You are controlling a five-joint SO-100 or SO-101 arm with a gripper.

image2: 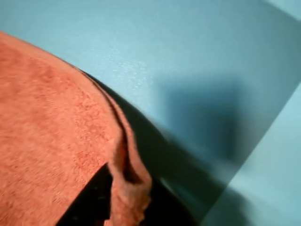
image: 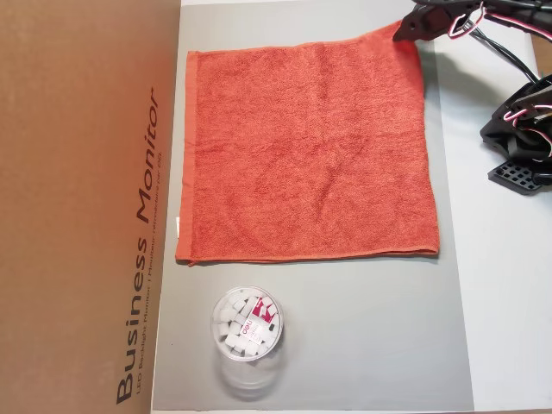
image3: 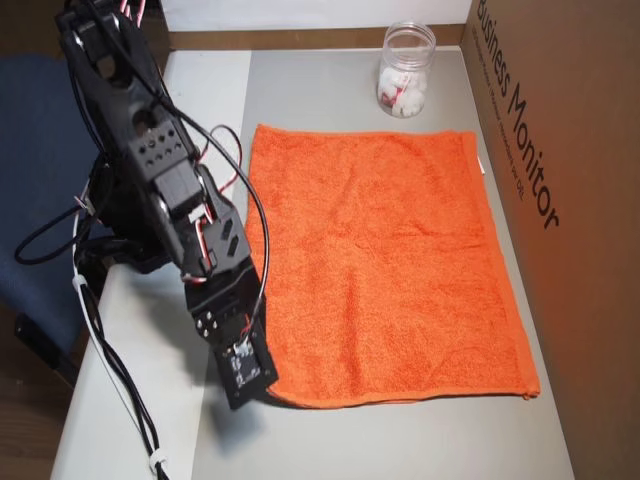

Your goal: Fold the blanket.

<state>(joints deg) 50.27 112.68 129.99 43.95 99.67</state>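
The blanket (image: 306,147) is an orange-red terry towel spread flat on a grey mat (image: 371,336). Its small white tag (image: 177,227) sticks out from the left edge in an overhead view. My gripper (image: 404,33) sits at the towel's top right corner there. In the other overhead view the gripper (image3: 258,385) is at the bottom left corner of the blanket (image3: 385,270). The wrist view shows the hemmed corner of the blanket (image2: 61,141) pinched between my black fingers (image2: 89,205) and raised slightly off the mat, with a shadow under it.
A clear plastic cup (image: 247,326) with white pieces inside stands on the mat near the towel's edge. A tall brown cardboard box (image: 86,207) walls off one side. The arm's base and cables (image3: 130,170) stand on the white table beside the mat.
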